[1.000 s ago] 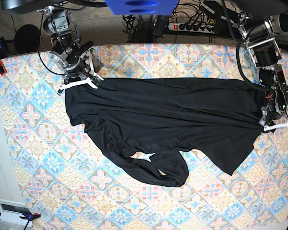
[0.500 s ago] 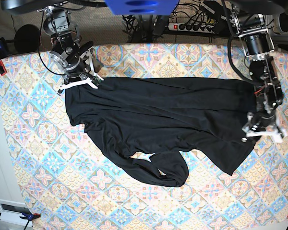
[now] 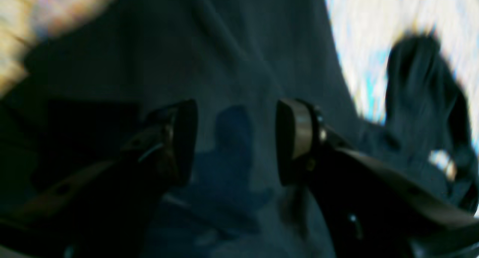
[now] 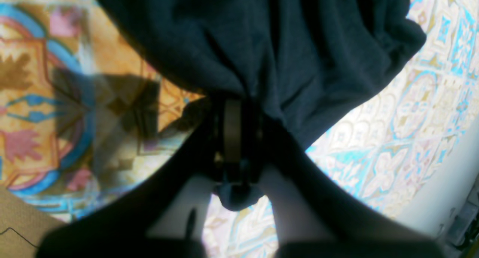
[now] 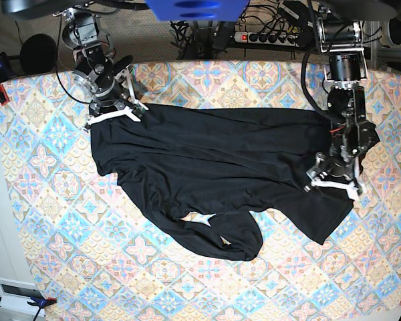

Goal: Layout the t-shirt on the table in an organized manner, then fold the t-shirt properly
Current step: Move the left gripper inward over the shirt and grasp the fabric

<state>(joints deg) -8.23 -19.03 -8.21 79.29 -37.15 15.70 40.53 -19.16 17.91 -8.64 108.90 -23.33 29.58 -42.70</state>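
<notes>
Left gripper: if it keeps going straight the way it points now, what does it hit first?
Most likely the t-shirt: the left gripper stands open right over black cloth. The view is blurred, so the gap is unclear.

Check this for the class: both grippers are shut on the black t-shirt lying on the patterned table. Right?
Only one is. The right gripper is shut on the t-shirt, but the left wrist view shows the left gripper open above the fabric, gripping nothing. The table is patterned, as stated.

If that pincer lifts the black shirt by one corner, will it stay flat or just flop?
Probably flop: the t-shirt already lies in soft wrinkles with a bunched sleeve. It bunches where the right pincer pinches it, so it likely drapes. It looks thin, so probably light and apt to drag across the table.
</notes>
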